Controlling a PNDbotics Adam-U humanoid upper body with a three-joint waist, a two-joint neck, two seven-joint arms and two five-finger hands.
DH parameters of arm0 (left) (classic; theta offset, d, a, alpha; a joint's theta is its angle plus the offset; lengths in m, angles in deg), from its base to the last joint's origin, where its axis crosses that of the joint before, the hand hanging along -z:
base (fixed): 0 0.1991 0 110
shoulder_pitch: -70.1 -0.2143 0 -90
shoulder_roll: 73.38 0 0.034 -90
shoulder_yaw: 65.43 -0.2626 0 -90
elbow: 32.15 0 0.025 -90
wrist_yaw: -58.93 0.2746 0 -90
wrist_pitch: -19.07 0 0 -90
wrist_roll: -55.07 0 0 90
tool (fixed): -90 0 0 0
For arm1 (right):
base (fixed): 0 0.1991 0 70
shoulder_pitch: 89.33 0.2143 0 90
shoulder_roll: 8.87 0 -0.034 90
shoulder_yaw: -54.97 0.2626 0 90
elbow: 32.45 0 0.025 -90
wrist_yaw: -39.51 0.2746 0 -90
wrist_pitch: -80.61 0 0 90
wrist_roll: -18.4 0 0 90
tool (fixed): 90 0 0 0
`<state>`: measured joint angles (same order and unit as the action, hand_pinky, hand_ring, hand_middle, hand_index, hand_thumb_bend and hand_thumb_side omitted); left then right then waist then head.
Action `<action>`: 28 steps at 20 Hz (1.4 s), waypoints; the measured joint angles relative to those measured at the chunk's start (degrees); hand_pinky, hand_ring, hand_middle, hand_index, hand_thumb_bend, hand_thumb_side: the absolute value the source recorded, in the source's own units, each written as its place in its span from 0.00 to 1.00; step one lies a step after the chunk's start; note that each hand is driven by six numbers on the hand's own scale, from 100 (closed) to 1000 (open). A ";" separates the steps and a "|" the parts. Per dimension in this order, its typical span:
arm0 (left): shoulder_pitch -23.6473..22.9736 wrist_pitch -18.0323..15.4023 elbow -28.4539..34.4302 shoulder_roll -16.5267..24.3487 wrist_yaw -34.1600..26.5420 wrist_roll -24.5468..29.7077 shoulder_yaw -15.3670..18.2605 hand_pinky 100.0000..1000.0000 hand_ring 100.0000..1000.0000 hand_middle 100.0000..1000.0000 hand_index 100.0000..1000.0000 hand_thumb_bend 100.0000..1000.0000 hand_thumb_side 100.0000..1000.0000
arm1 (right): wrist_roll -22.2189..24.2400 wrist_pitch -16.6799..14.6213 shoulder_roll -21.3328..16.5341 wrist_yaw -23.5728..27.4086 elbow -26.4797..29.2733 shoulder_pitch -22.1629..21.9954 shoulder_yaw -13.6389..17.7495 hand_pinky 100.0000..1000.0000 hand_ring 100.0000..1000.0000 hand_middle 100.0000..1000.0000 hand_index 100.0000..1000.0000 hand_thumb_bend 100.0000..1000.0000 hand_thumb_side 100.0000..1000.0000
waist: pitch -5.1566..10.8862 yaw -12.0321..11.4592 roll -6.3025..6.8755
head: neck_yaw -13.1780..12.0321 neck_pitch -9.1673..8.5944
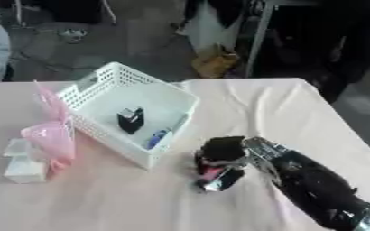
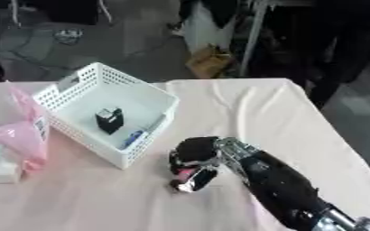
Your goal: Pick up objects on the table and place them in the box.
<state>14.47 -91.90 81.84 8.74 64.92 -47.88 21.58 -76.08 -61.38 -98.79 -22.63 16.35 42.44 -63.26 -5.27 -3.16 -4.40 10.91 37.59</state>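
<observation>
Right hand: comes in from the lower right on a black arm, low over the table, just right of the box; fingers curled round a small object.
Held object: small, with a pink or red part and a shiny dark part; sticks out below the curled fingers, close to the tablecloth; cannot tell what it is, nor whether it touches the cloth.
Left hand: not seen in either view.
Box: white plastic basket with latticed walls, standing askew on the left half of the table, one corner toward the far edge.
Inside the box: a small black object standing upright near the middle of the floor; a small blue object lying against the near right wall.
Pink bag: thin pink plastic, gathered at the top, touching the left wall of the box.
White items: pale blocks, partly under the pink bag, near the left edge of the table; shape not clear.
Table: covered with a pale pink cloth, a few creases on the right side.
</observation>
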 measured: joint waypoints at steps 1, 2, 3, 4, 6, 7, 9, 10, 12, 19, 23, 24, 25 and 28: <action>0.00 0.00 0.00 0.00 0.05 0.00 0.00 0.68 0.93 0.91 0.96 0.00 0.87 | -1.35 0.01 0.00 0.33 0.12 0.04 0.00 0.00 0.00 0.00 0.11 0.00 1.00 | 0.00 0.00 0.00 | 0.00 0.00; 0.00 0.00 0.00 0.00 0.07 0.00 0.00 0.68 0.93 0.91 0.96 0.00 0.87 | -2.64 0.01 0.00 0.58 0.27 0.11 0.00 0.00 0.00 0.00 0.10 0.00 1.00 | 0.00 0.00 0.00 | 0.00 0.00; 0.00 0.00 0.00 0.00 0.08 0.00 0.00 0.68 0.93 0.91 0.96 0.00 0.87 | -3.85 0.00 0.00 0.72 0.33 0.29 0.00 0.00 0.00 0.00 0.10 0.00 1.00 | 0.00 0.00 0.00 | 0.00 0.00; 0.00 0.00 0.00 0.00 0.08 0.00 0.00 0.68 0.93 0.91 0.96 0.00 0.87 | -4.99 0.02 0.00 0.77 0.33 0.59 0.07 0.00 0.00 0.00 0.09 0.00 1.00 | 0.00 0.00 0.00 | 0.01 0.00; 0.00 0.00 0.00 0.00 0.08 0.00 0.00 0.68 0.93 0.91 0.96 0.00 0.87 | -6.73 0.12 0.01 0.81 0.32 1.04 0.34 0.00 0.00 0.00 0.08 0.00 1.00 | 0.00 0.00 0.00 | 0.02 0.00; 0.00 0.00 0.00 -0.01 0.08 0.00 0.00 0.68 0.93 0.91 0.96 0.00 0.87 | -7.38 0.20 0.04 0.81 0.27 1.21 0.38 0.00 0.00 0.00 0.07 0.00 1.00 | 0.00 0.00 0.00 | 0.03 0.00; 0.00 0.01 0.00 -0.01 0.08 0.01 0.00 0.68 0.93 0.91 0.96 0.00 0.86 | -8.06 0.31 0.34 0.99 -0.24 1.93 0.68 0.00 0.00 0.00 0.07 0.00 0.99 | 0.00 0.00 0.00 | 0.09 0.00; 0.00 0.01 0.00 -0.01 0.08 0.01 0.00 0.68 0.93 0.91 0.96 0.00 0.86 | -8.09 0.33 0.55 1.18 -0.52 2.26 0.71 0.00 0.00 0.00 0.07 0.00 0.99 | 0.00 0.00 0.00 | 0.13 0.00; 0.00 0.02 0.00 -0.01 0.08 0.02 0.00 0.68 0.93 0.91 0.96 0.00 0.86 | -7.25 0.34 0.82 1.36 -1.20 3.03 0.63 0.00 0.00 0.00 0.06 0.00 0.95 | 0.00 -0.01 0.00 | 0.18 0.00; -0.05 0.04 0.00 -0.01 0.08 0.04 0.00 0.68 0.92 0.91 0.96 0.00 0.86 | 6.05 0.08 1.57 5.73 -2.23 7.88 -0.42 0.00 0.00 0.00 0.06 0.00 0.91 | 0.00 -0.06 0.00 | 0.22 0.07; -0.19 0.11 0.00 -0.01 0.07 0.11 -0.01 0.68 0.92 0.91 0.96 0.00 0.86 | 15.74 0.18 1.58 12.26 -2.29 11.54 -0.37 0.00 0.00 0.00 0.07 0.00 0.89 | 0.00 -0.27 -0.02 | -0.03 0.10; -0.22 0.12 0.00 -0.01 0.07 0.13 -0.01 0.68 0.92 0.91 0.96 0.00 0.86 | 17.61 1.25 1.64 14.26 -2.53 12.67 -0.30 0.00 0.00 0.00 0.07 0.00 0.89 | 0.00 -0.40 -0.02 | -0.04 0.10; -0.23 0.13 0.00 -0.01 0.07 0.14 -0.01 0.68 0.92 0.91 0.96 0.00 0.86 | 19.09 2.74 1.88 16.27 -2.86 13.79 0.02 0.00 0.00 0.00 0.07 0.00 0.88 | 0.00 -0.42 -0.02 | -0.04 0.10; -0.23 0.13 0.00 -0.05 0.06 0.16 -0.02 0.68 0.92 0.91 0.96 0.00 0.86 | 23.72 7.36 2.55 22.49 -4.51 16.82 1.58 0.00 0.00 0.00 0.07 0.00 0.88 | 0.00 -0.70 -0.03 | -0.05 0.12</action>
<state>14.24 -91.76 81.84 8.69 64.98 -47.73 21.56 -52.36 -54.02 -96.24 -0.14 11.84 59.27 -61.68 -5.27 -3.87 -4.43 10.87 37.71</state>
